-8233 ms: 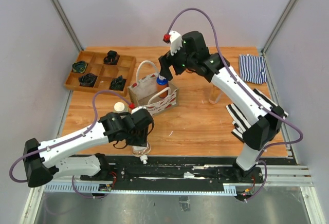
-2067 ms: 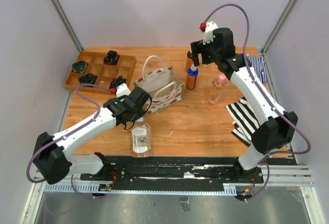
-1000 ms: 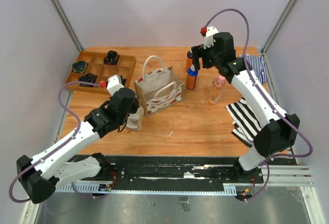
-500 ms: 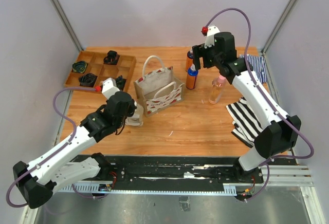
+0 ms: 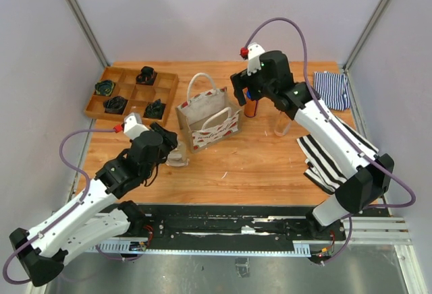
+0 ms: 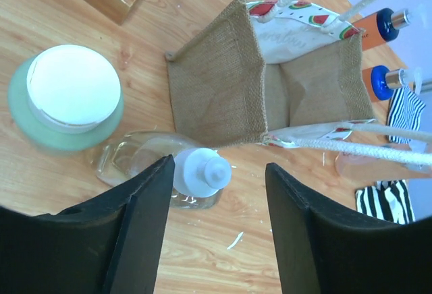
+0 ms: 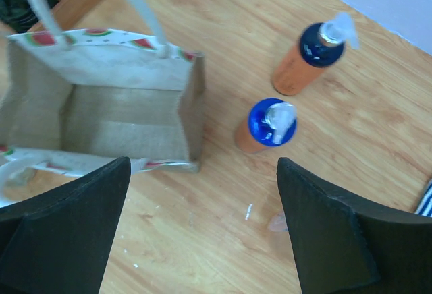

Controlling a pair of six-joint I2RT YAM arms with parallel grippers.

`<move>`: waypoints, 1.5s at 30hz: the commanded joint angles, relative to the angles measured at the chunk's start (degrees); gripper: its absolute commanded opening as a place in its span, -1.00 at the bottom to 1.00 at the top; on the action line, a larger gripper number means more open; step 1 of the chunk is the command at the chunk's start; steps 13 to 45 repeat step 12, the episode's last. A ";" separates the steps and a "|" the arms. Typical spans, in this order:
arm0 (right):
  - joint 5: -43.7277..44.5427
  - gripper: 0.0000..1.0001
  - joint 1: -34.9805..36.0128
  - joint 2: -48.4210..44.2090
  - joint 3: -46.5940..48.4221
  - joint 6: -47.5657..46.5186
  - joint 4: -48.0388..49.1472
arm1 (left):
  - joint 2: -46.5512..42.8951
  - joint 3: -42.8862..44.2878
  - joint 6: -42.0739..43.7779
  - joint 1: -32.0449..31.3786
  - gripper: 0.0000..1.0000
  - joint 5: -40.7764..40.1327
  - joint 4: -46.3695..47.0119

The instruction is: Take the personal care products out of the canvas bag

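Observation:
The tan canvas bag (image 5: 206, 115) stands open mid-table; its inside looks empty in the left wrist view (image 6: 297, 92) and the right wrist view (image 7: 108, 115). My left gripper (image 5: 171, 148) is open and empty above a clear bottle with a white cap (image 6: 199, 171), which stands left of the bag beside a white-lidded jar (image 6: 67, 95). My right gripper (image 5: 238, 96) is open and empty, above the bag's right edge. Two orange bottles with blue caps (image 7: 267, 127) (image 7: 317, 54) stand right of the bag. A clear bottle (image 5: 282, 127) is partly hidden under the right arm.
A compartmented wooden tray (image 5: 131, 93) with small black objects sits at the back left. One striped cloth (image 5: 331, 89) lies at the back right, another (image 5: 322, 162) at the right edge. Grey walls close the table on three sides.
My right gripper has moved left from above the orange bottles to the bag's right edge. My left arm has drawn back a little from the upright clear bottle.

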 commanded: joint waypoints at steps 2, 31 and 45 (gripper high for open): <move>4.05 0.82 3.00 -2.95 0.00 -0.61 -1.64 | -0.08 2.60 2.96 -0.26 0.36 -2.35 -2.80; 5.13 0.97 -2.01 0.55 18.90 6.39 -13.96 | 24.18 36.51 31.59 -0.04 0.98 -8.40 0.33; 5.13 0.97 -2.01 0.55 18.90 6.39 -13.96 | 24.18 36.51 31.59 -0.04 0.98 -8.40 0.33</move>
